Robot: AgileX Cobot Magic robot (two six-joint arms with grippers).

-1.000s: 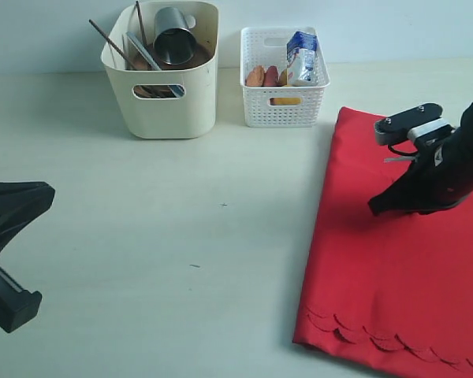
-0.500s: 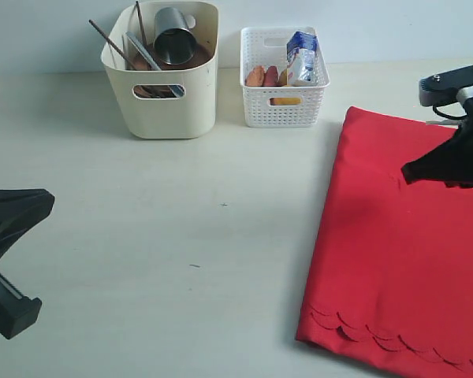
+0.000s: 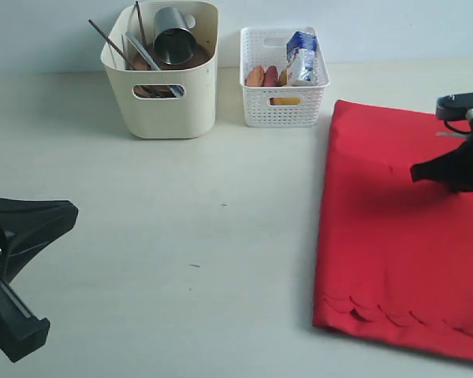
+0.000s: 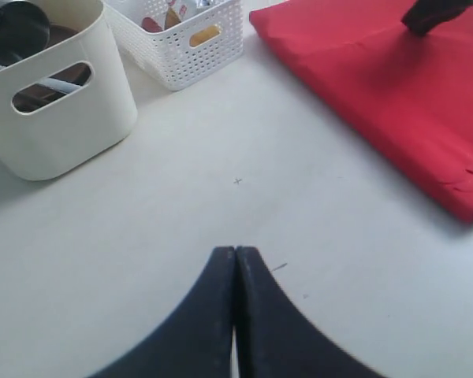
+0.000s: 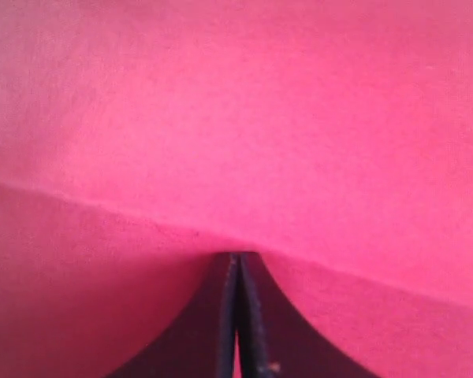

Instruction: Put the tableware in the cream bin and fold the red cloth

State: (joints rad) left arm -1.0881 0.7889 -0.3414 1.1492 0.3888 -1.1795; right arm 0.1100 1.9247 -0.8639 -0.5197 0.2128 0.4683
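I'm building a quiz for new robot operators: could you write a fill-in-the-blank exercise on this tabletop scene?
1. In the exterior view, the cream bin stands ____ of the white basket.
2. The steel cup sits ____ the cream bin.
3. The left pincer, over the table, is ____.
4. The right pincer meets the red cloth, whose near edge is ____.
Missing words: left; inside; shut; scalloped.

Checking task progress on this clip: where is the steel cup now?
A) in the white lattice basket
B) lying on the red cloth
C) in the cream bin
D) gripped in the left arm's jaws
C: the steel cup sits in the cream bin beside the chopsticks; the red cloth carries no tableware.
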